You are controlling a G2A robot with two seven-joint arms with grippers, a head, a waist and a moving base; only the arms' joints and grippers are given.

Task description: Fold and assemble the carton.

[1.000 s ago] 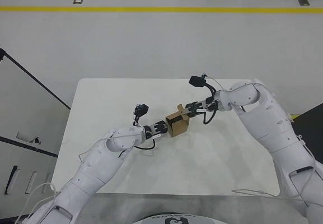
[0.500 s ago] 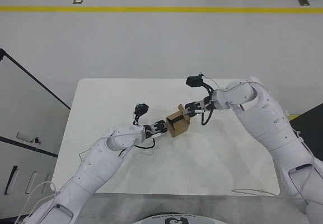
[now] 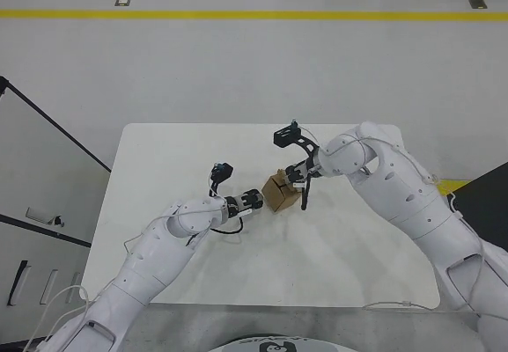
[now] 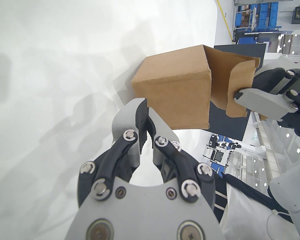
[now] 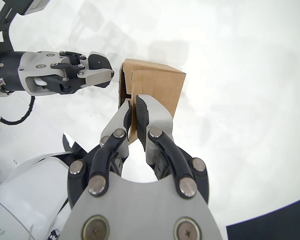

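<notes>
A: Brown corrugated card, folded into a small carton (image 3: 278, 190), about mid-bench (image 3: 192, 158). Resting or raised a touch?

B: Cannot tell. Nearest first: left jaws, drawn together on nothing, ribbed black pads (image 4: 141, 114) tip to tip, just beside the carton's near wall and masking its low corner from the left wrist.

A: And across from those?

B: Right jaws, clamped on a flap (image 4: 240, 86) at the open end, thin card pinched edge-on between rubbery black faces. Grey metal fingers (image 5: 160, 116) covering part of that flap from the right wrist.

A: Shape and finish?

B: Crisp square creases, plain matte faces, one end gaping, hollow inside. Cut edges a little ragged; one flap corner rounded.

A: Round about?

B: Smooth white bench top with rounded corners. Past its right edge, a flat black panel (image 3: 504, 198), partly blocked by the carton from the left wrist. Off the left edge, a pale grey cabinet (image 3: 25, 167) with a dark rim. Farther out, light floor (image 3: 236, 70), then a straight yellow line (image 3: 254, 14); blue racks (image 4: 262, 13) far back in the room.
</notes>
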